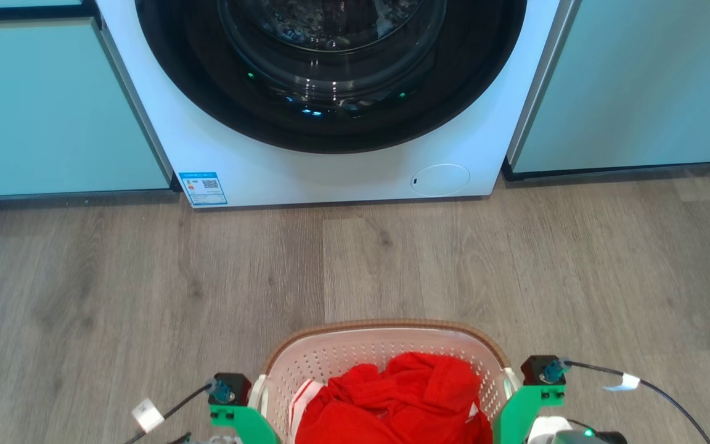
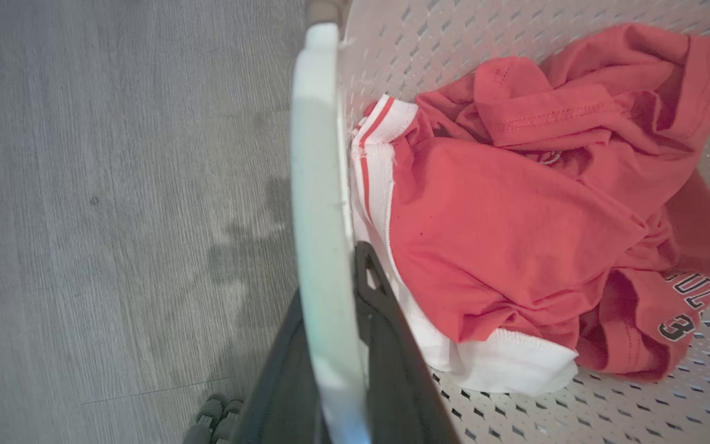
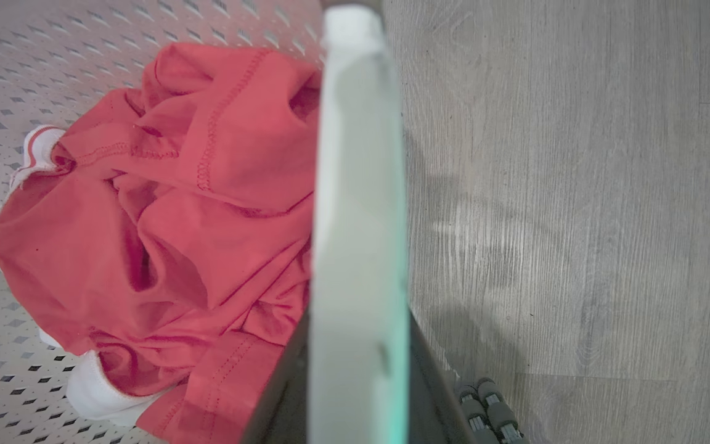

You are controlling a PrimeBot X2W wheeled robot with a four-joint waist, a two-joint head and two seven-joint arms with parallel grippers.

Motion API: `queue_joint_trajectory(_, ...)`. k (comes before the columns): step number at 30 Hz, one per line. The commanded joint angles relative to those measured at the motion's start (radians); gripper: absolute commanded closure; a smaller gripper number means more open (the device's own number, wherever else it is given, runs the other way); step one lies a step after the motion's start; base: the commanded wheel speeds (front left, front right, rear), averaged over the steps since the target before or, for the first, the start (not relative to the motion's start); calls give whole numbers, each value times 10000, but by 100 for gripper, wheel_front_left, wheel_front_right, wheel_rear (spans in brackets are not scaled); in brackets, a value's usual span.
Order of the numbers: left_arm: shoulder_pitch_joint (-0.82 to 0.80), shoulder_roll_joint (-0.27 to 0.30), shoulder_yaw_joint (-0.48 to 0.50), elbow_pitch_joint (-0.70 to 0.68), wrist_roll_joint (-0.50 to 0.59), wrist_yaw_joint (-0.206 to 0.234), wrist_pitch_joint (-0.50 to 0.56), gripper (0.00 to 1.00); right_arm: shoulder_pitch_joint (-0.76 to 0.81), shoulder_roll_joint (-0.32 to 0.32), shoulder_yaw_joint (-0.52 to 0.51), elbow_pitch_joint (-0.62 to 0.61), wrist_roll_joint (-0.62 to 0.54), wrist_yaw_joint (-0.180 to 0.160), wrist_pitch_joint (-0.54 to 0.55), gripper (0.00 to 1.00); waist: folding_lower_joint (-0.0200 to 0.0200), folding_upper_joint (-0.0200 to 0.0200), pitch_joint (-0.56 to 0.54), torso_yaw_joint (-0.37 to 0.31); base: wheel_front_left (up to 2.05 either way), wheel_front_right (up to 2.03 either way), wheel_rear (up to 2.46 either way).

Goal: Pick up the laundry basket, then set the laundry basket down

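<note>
Laundry basket (image 1: 386, 330) at bottom centre of the head view, red shirt (image 1: 404, 394) inside, washing machine (image 1: 330, 172) up top. Left hand (image 2: 330, 283) pinching one white handle (image 2: 315, 154), right hand (image 3: 355, 345) pinching the other (image 3: 358, 154). Looks like the carry; whether it's off the floor (image 1: 145, 277), can't tell. Next call: lower level, both sides together, then release.

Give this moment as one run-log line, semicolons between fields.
laundry basket: holds red garment; left gripper: jaws shut on left handle; right gripper: jaws shut on right handle
</note>
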Motion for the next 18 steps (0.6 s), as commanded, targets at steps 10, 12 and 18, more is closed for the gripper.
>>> queue_joint_trajectory(10, -388, 285, -11, 1, -152, 118, -224, 100, -218, -54, 589, -6, 255, 27, -181, 100, 1, 0, 85, -21, 0, 0, 0)
queue_joint_trajectory(12, -410, 285, -36, 3, -182, 120, -234, 100, -267, -54, 655, 6, 298, 27, -210, 100, 1, 0, 124, -26, 0, 0, 0)
queue_joint_trajectory(18, -540, 285, -89, -10, -275, 143, -309, 100, -461, -54, 813, 78, 410, 27, -283, 100, 1, 0, 336, -44, 0, 0, 0)
